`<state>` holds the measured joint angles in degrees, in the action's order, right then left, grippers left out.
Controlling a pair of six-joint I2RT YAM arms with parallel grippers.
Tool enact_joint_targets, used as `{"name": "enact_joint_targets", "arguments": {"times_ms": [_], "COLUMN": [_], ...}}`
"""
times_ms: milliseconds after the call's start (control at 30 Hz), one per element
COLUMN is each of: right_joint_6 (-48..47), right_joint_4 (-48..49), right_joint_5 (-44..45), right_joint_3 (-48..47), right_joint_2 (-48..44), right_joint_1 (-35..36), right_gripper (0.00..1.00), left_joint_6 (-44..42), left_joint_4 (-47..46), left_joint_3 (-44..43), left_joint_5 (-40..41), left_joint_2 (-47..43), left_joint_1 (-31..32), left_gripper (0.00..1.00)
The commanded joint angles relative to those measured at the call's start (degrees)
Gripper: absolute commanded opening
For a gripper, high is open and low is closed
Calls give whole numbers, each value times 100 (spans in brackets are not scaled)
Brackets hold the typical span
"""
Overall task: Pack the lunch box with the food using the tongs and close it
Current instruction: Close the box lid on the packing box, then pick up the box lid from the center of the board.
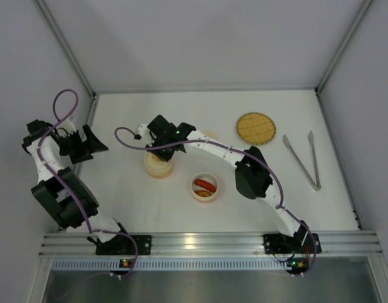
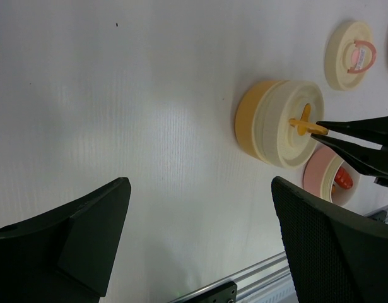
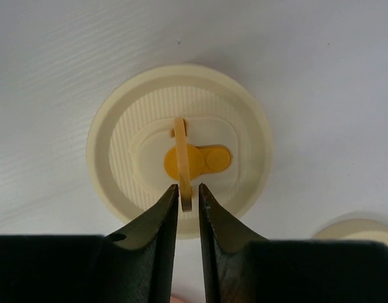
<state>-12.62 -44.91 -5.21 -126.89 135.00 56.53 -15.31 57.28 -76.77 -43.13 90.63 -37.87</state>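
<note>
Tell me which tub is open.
The pink tub, with sausage pieces inside and no lid; the yellow tub has its cream lid on.

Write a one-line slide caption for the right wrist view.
Right arm's fingers, narrowly parted, straddle the upright yellow tab at the centre of the ribbed cream lid.

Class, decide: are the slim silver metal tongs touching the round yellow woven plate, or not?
Apart. The top view shows a strip of bare white table between the slim silver metal tongs and the round yellow woven plate.
</note>
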Motion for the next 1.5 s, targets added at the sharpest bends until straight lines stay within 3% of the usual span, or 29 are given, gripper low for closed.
{"name": "enact_joint_targets", "arguments": {"times_ms": [0,233,433,567,800,1033,1233,1467], "right_joint_6": [102,225,532,805,1182,2123,2659,2976], "right_joint_4": [377,491,500,570,571,290,561,1317], "right_joint_5": [-15,-129,-199,-340,-709,371,101,-542], "right_joint_3": [-319,-328,-266,-4,919,2194,2977,3372], "right_joint_2": [26,0,-385,-983,-2293,-3023,-2840,-2382], "right_joint_1": [86,86,-19,-247,-1396,-2190,-2497,-2771], "right_gripper": [20,29,54,60,62,62,61,52], "left_joint_6": [-183,-209,-367,-595,-789,-517,-332,-385], "left_joint_4": [108,108,222,301,310,-102,-199,-138], "left_joint_3": [40,66,57,31,22,189,180,242], "left_joint_5": [-178,-160,-292,-301,-222,-2,16,50], "left_joint_2": [-133,-160,-186,-265,-406,-468,-432,-766], "left_joint_1": [-45,-45,-54,-45,-2,95,104,148], "left_gripper": [98,98,98,98,98,98,98,98]}}
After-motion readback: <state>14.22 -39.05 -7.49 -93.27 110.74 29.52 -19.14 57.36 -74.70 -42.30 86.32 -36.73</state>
